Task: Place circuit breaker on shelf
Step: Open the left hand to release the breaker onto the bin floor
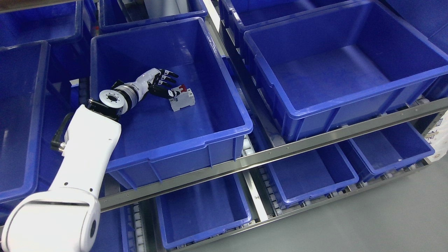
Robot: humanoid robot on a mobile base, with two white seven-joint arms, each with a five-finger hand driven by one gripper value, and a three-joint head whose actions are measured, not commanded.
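Here, in the head view, the left arm comes in from the lower left and reaches over the near rim into a blue bin [224,127] on the upper level of the shelf [315,143]; the left robot hand [161,83] lies low inside that bin, its dark fingers [170,74] stretched out and a little fanned; the lower fingertips sit at the red-topped end of the circuit breaker [182,99], though whether they touch or pinch it cannot be told from this angle. The circuit breaker is a small grey block with a red switch; it rests on the floor of the bin, close to the right wall. To the right, across a metal rail, stands a second blue bin [350,94] on the same level; more blue bins show on the lower level beneath, and others at the left and top edges. The right arm does not show.
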